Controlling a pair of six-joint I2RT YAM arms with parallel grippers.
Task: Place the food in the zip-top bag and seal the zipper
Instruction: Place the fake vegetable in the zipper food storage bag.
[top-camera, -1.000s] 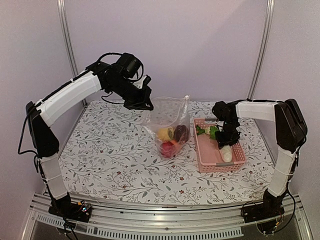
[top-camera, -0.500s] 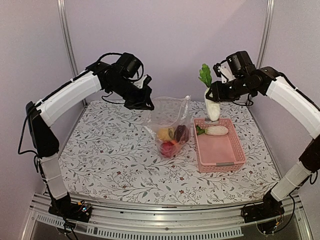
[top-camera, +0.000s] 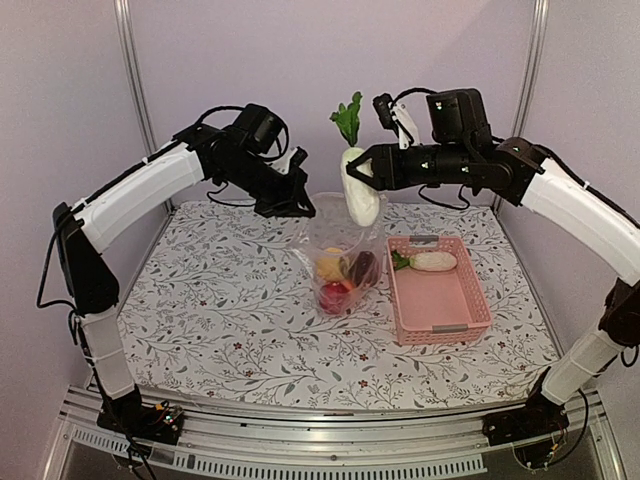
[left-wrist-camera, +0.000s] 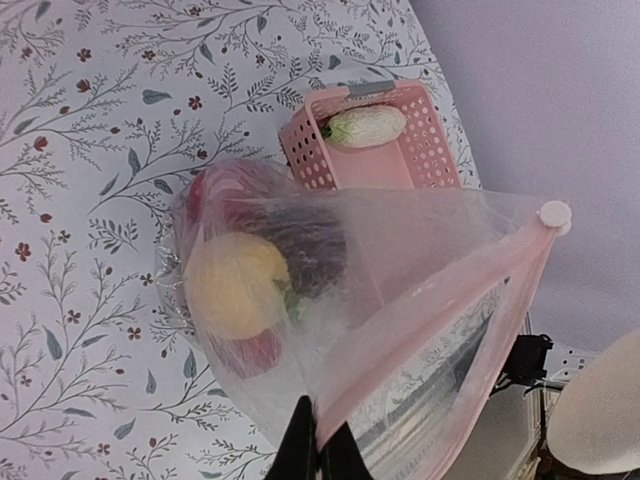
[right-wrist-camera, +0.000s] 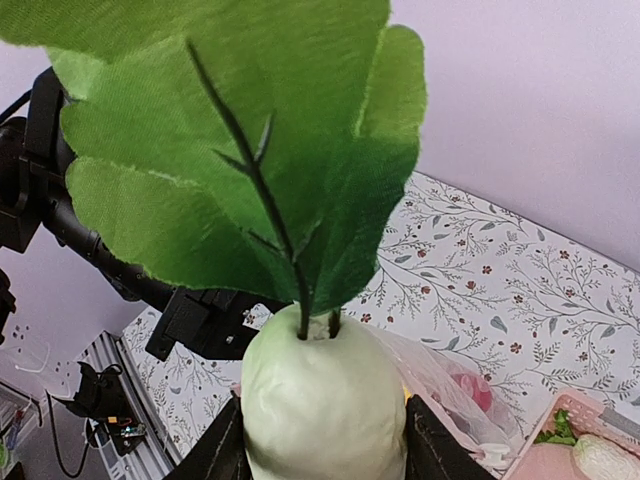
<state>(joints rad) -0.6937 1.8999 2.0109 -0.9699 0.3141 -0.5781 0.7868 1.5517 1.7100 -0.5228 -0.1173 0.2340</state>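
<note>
The radish (top-camera: 362, 200) hangs over the bag (top-camera: 330, 228), basket (top-camera: 440, 300) to its right.

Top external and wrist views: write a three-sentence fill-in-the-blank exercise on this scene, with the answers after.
The right gripper holds a white radish whose leaves are ____. The left gripper pinches the zip-top bag at its ____ zipper. The pink basket holds only ____ vegetable.
Missing words: green; pink; one.

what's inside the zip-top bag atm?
Through the clear zip-top bag: a yellow round fruit, a dark purple fruit and red pieces. Whatever lies beneath them is covered; crinkles blur the rest. The white radish hangs above, not inside.
</note>
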